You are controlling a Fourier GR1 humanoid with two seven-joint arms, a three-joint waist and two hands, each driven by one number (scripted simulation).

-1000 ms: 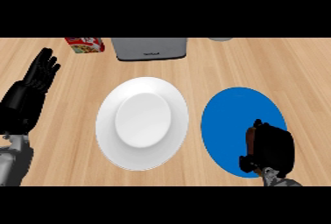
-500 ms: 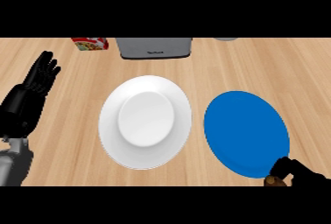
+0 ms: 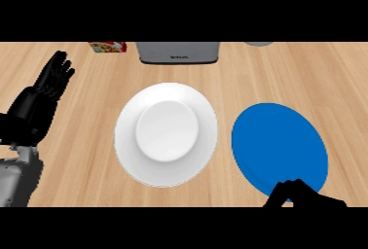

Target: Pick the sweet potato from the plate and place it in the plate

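Note:
The blue plate [image 3: 277, 141] lies at the right with nothing on it. A white plate [image 3: 167, 133] lies in the middle, also bare. My right hand [image 3: 298, 195] shows only as a dark curled shape at the lower edge, overlapping the blue plate's near rim. Its fingers are curled in, and the sweet potato is hidden inside them. My left hand [image 3: 42, 99] rests open at the far left, fingers pointing up, well apart from both plates.
A grey appliance [image 3: 177, 52] stands at the back edge behind the white plate. A small printed box [image 3: 108, 46] is to its left and a grey round object [image 3: 259, 43] to its right. Wooden counter surrounds the plates.
My right hand left the middle of the blue plate with the brown sweet potato and drew back to the lower edge. The left hand stayed put.

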